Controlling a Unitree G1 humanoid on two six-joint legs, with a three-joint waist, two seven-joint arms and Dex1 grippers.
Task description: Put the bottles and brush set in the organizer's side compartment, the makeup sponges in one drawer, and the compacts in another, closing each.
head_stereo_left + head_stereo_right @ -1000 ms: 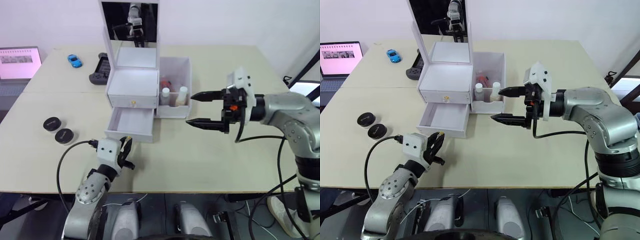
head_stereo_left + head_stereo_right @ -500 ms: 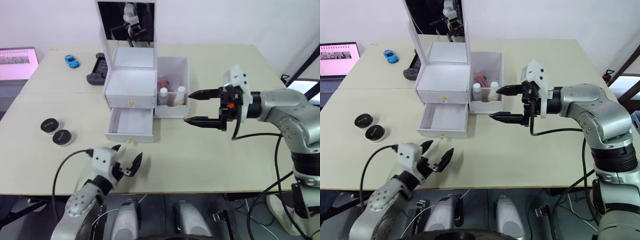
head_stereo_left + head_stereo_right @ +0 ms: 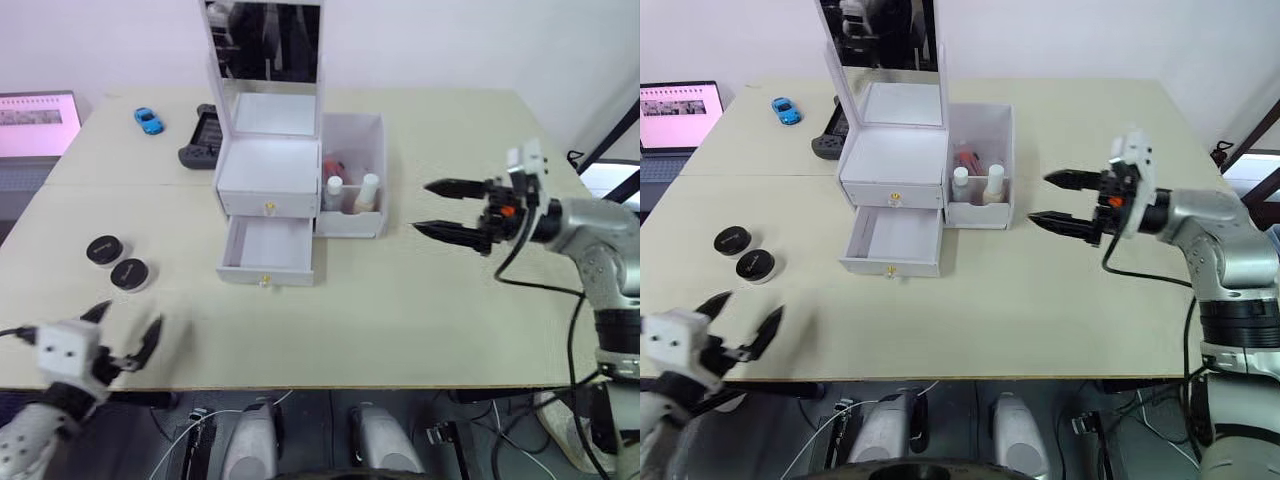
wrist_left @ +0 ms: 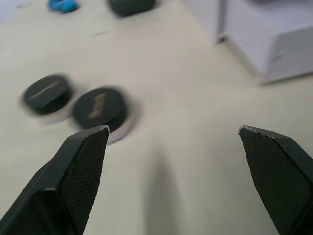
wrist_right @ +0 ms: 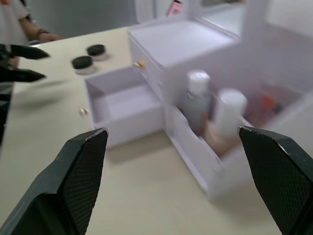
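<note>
Left gripper (image 3: 738, 320): spread wide, nothing held, near two round black compacts (image 3: 117, 262).
Right gripper (image 3: 432, 207): spread, empty.
White organizer's lower drawer (image 3: 267, 247): pulled open.

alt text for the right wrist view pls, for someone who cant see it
Seen between the right end effector's two open black fingers, a white organizer sits on a beige table with its lower drawer pulled out and empty. Two white-capped bottles stand in its side compartment, and two black compacts lie beyond the drawer.
</note>
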